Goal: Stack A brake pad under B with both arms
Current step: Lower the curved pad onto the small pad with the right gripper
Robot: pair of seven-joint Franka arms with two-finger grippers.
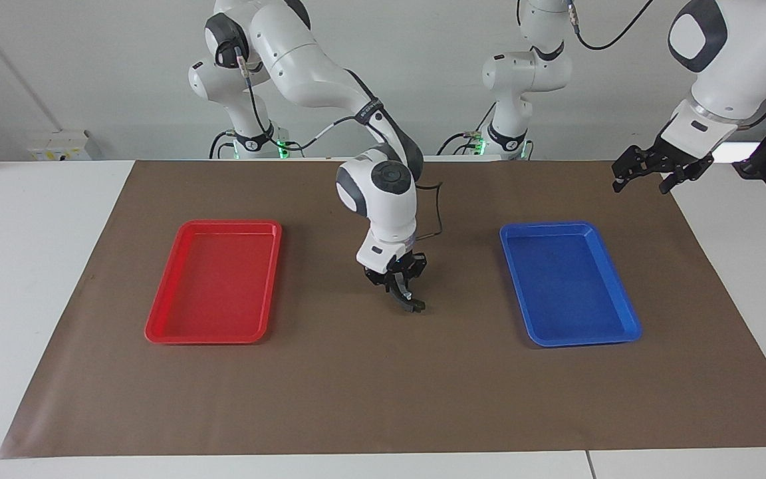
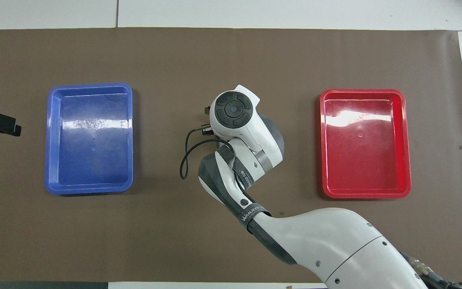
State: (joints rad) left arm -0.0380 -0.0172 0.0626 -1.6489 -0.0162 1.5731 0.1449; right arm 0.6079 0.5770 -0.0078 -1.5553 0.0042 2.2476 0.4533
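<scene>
Right pincer clamped on A brake pad; left pincer wide, empty

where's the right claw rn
In the facing view the right claw is low over the brown mat, midway between the red tray and blue tray.

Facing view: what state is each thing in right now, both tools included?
Right tool: shut on A brake pad, low over the mat between the trays.
Left tool: open, empty, raised over the mat's edge at its own end.
B: hidden by the right tool in both views.
Red tray: empty.
Blue tray: empty.
</scene>
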